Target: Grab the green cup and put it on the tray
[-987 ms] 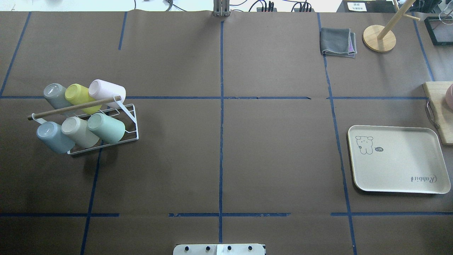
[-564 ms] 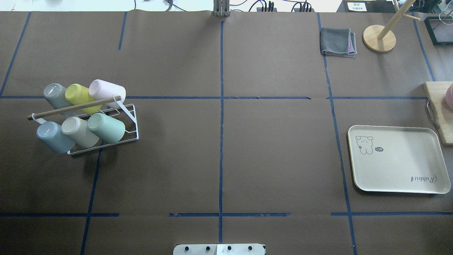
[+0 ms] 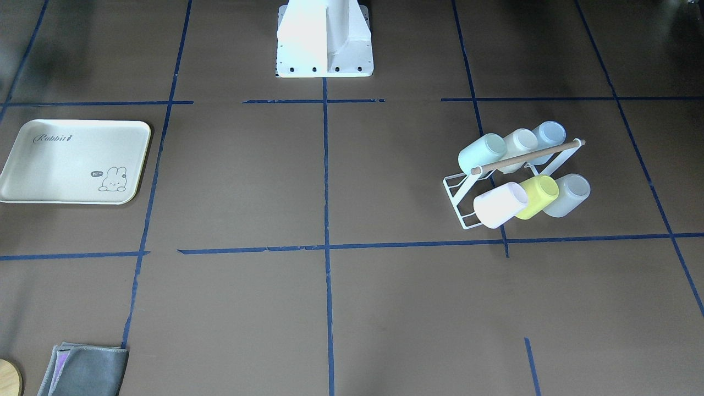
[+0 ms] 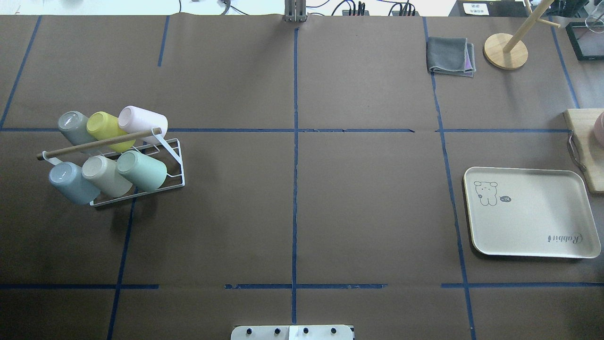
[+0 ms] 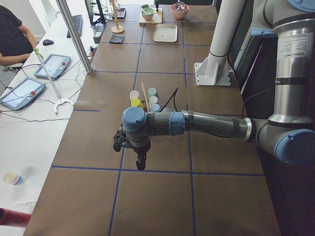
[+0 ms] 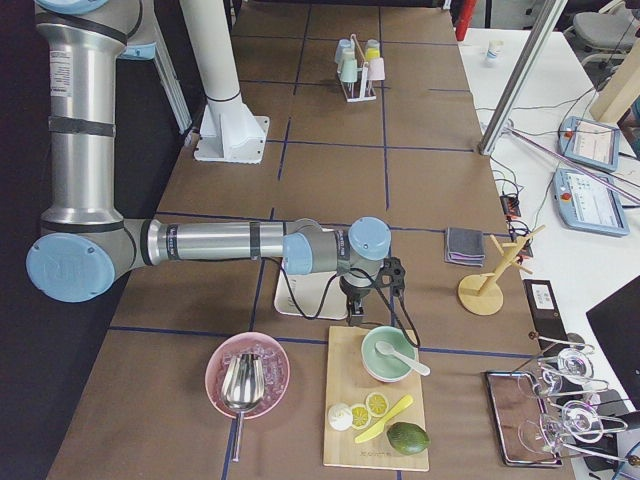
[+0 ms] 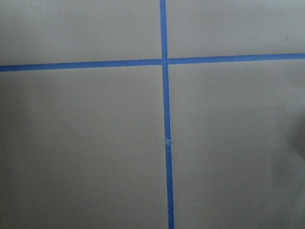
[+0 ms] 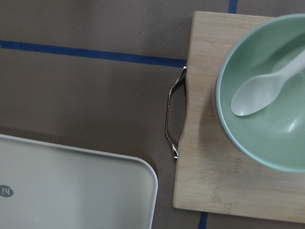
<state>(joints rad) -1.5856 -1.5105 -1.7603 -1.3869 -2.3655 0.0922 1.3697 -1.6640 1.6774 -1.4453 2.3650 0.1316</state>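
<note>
The green cup (image 4: 141,170) lies tilted on the rack (image 4: 174,158), its tray-ward side open. The beige cup (image 4: 106,175) sits just beside it on the other side, and the bar (image 4: 99,144) runs above between the rows. Bare bench (image 4: 330,198) stretches from the rack to the tray (image 4: 531,222). A board (image 4: 592,165) lies near the tray's far edge.

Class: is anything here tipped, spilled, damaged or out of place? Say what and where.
Nothing serious. The green cup sits tilted on the rack like its neighbours, by design; the tray lies flat. Only the blue tape looks ragged.
</note>
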